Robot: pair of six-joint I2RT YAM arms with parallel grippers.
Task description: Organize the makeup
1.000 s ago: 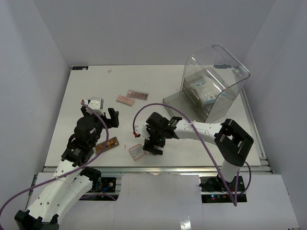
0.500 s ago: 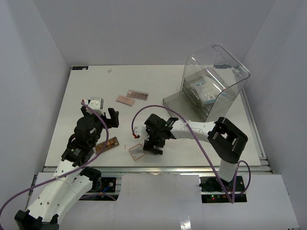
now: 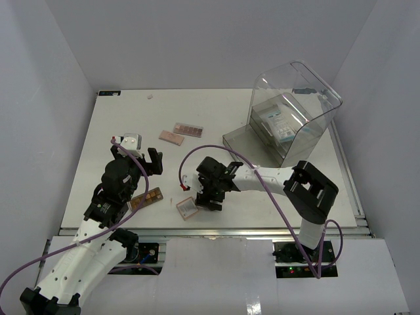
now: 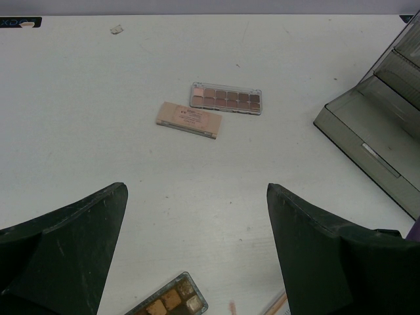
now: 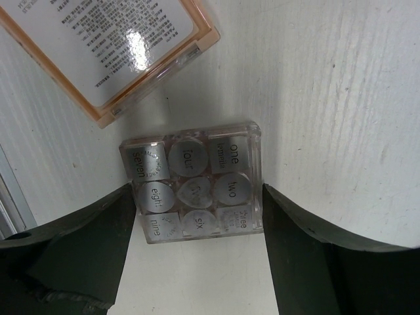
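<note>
My right gripper [image 3: 210, 200] [image 5: 198, 197] is down on the table with its jaws against both sides of the silvery grid palette [image 5: 193, 184], which the gripper hides in the top view. The pinkish square compact [image 3: 187, 209] [image 5: 105, 52] lies just beside it. My left gripper [image 3: 136, 157] [image 4: 197, 197] is open and empty above the table. A brown pan palette [image 3: 149, 197] [image 4: 167, 302] lies under its near edge. A pink flat case [image 3: 171, 137] [image 4: 188, 119] and a pink pan palette [image 3: 188, 129] [image 4: 226, 98] lie farther back. A white-blue packet [image 3: 282, 121] sits inside the clear box.
The large clear domed-lid box [image 3: 295, 111] stands at the back right, its grey base tray [image 4: 367, 151] open toward the middle. The table's front edge [image 3: 210, 228] runs just below the right gripper. White walls enclose the table on three sides.
The right arm has barely moved, its gripper sinking slightly and closing on the grid palette beside the compact. The left arm has not moved.
</note>
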